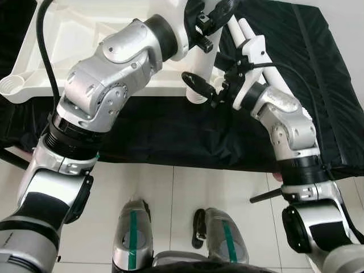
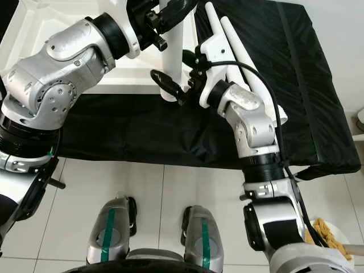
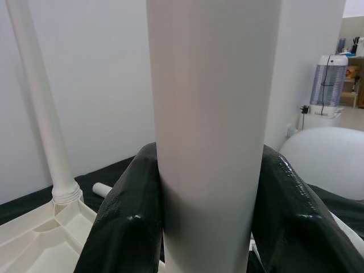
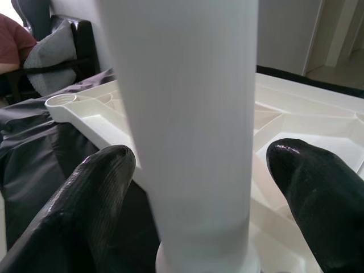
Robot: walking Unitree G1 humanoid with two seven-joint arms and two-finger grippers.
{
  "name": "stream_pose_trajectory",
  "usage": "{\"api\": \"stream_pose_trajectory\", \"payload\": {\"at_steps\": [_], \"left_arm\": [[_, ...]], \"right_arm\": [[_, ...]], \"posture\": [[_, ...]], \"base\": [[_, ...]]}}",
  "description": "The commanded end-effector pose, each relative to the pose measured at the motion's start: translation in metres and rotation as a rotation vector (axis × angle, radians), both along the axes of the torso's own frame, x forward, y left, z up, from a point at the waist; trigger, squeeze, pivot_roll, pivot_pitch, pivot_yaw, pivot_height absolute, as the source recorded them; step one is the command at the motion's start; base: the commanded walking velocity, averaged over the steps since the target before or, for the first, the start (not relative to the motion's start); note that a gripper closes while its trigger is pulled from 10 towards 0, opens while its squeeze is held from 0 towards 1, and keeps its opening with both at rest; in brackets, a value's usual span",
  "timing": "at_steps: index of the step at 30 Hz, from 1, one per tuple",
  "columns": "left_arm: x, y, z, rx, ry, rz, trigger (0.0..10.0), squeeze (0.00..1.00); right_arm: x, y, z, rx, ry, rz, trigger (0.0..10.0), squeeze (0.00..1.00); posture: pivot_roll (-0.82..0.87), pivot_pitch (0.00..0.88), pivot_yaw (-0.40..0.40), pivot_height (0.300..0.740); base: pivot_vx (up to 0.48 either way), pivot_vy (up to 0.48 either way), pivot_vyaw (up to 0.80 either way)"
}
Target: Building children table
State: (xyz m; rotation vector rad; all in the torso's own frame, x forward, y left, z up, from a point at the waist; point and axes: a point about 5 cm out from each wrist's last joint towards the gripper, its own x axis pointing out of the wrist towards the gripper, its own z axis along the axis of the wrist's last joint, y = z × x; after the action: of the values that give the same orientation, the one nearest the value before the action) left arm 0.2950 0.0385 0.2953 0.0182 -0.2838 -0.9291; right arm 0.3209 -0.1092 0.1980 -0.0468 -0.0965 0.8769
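A white plastic table top (image 1: 74, 45) lies upside down on a black-covered surface. One white leg (image 2: 173, 57) stands upright at the top's near right corner. High on that leg, my left gripper (image 1: 207, 23) is shut, its black fingers (image 3: 125, 222) pressed against both sides of the tube (image 3: 210, 142). My right gripper (image 2: 176, 79) is open around the leg's lower end; its fingertips (image 4: 85, 199) stand clear of the tube (image 4: 187, 125) on each side. Another leg (image 3: 42, 114) stands in a far corner socket. Two loose legs (image 2: 227, 34) lie on the cloth to the right.
The black cloth (image 2: 284, 85) covers a low surface whose front edge runs just ahead of my feet on white tile. An empty round socket (image 1: 12, 85) is at the top's near left corner. A bowl (image 2: 327, 230) sits on the floor, right. A seated person (image 4: 14, 34) is in the background.
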Motion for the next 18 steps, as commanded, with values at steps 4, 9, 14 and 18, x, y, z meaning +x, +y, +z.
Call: {"api": "stream_pose_trajectory", "payload": {"at_steps": [4, 9, 14, 18], "left_arm": [[-0.0151, -0.0135, 0.0008, 0.069, -0.083, -0.236, 10.0, 0.0], [-0.0152, -0.0137, -0.0007, 0.077, -0.096, -0.228, 10.0, 0.0], [-0.0146, -0.0132, -0.0002, 0.076, -0.101, -0.222, 10.0, 0.0], [-0.0141, -0.0135, -0.0001, 0.079, -0.106, -0.224, 10.0, 0.0]], "right_arm": [[0.0071, 0.0069, 0.0035, -0.032, -0.007, 0.017, 10.0, 0.0], [0.0088, 0.0067, 0.0072, -0.035, -0.005, 0.019, 4.8, 0.0], [0.009, 0.0021, 0.0068, -0.059, -0.001, 0.02, 8.5, 0.0], [0.0086, -0.0014, 0.0068, -0.076, -0.005, 0.016, 10.0, 0.0]], "posture": [[0.07, 0.0, -0.046, 0.74], [0.07, 0.0, -0.045, 0.74], [0.06, 0.0, -0.046, 0.74], [0.05, 0.0, -0.042, 0.74]], "base": [[0.0, 0.0, 0.0], [0.0, 0.0, 0.0], [0.0, 0.0, 0.0], [0.0, 0.0, 0.0]]}}
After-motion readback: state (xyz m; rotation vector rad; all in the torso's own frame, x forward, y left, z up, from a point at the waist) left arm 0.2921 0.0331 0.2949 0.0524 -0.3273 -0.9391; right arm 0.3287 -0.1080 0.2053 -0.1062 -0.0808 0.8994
